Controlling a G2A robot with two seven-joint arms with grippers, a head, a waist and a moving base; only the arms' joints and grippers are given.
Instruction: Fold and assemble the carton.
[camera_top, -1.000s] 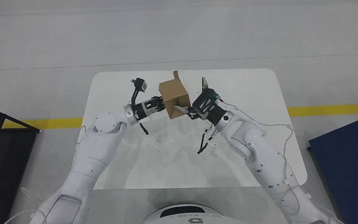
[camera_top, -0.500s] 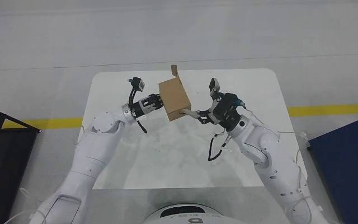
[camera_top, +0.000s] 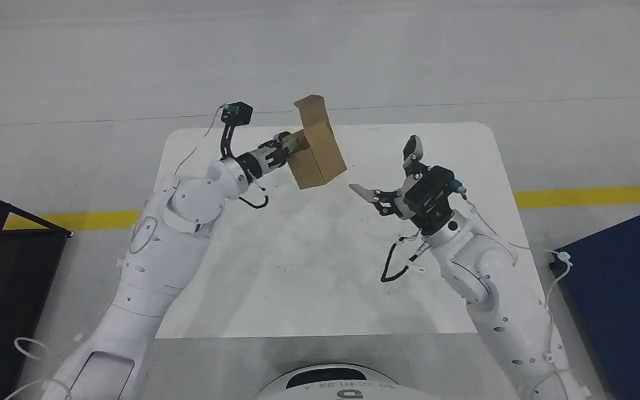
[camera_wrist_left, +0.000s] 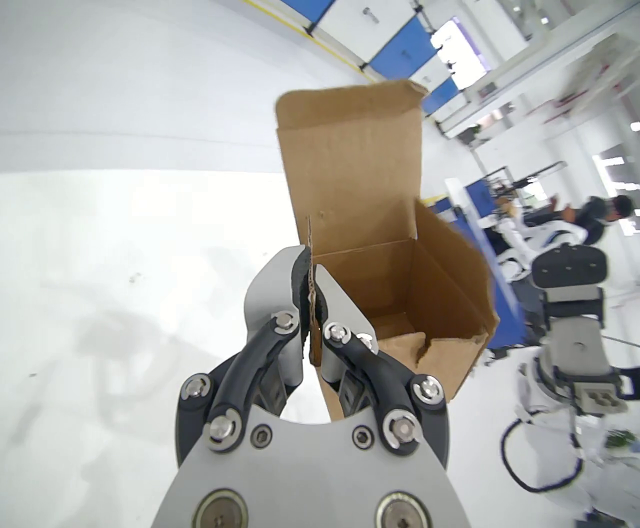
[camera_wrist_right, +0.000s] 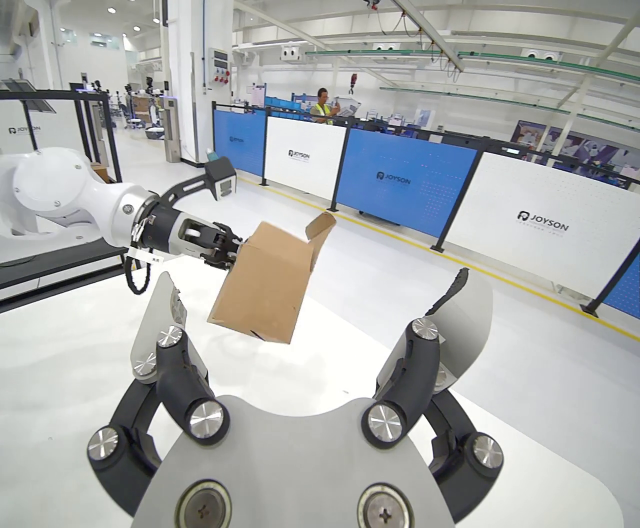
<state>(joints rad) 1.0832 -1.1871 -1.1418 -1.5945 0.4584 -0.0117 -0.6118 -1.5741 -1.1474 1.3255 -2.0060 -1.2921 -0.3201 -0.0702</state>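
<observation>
A brown cardboard carton (camera_top: 317, 150) hangs tilted above the far part of the white table (camera_top: 300, 290), its mouth open and one long flap standing up. My left gripper (camera_top: 290, 148) is shut on a side wall of the carton (camera_wrist_left: 380, 280), pinching the cardboard edge between its fingers (camera_wrist_left: 302, 280). In the right wrist view the carton (camera_wrist_right: 267, 282) floats clear of the tabletop, held by the left gripper (camera_wrist_right: 231, 249). My right gripper (camera_top: 377, 192) stands open to the right of the carton, apart from it, nothing between its fingers (camera_wrist_right: 467, 300).
The white table's far edge (camera_top: 330, 127) lies just under the carton. A black cable (camera_top: 400, 262) loops from the right arm over the table. Grey floor with a yellow line (camera_top: 575, 196) surrounds the table.
The left gripper lifted the carton up and toward the far edge, tilting it. The right gripper drew back from the carton's lower corner to the right.
</observation>
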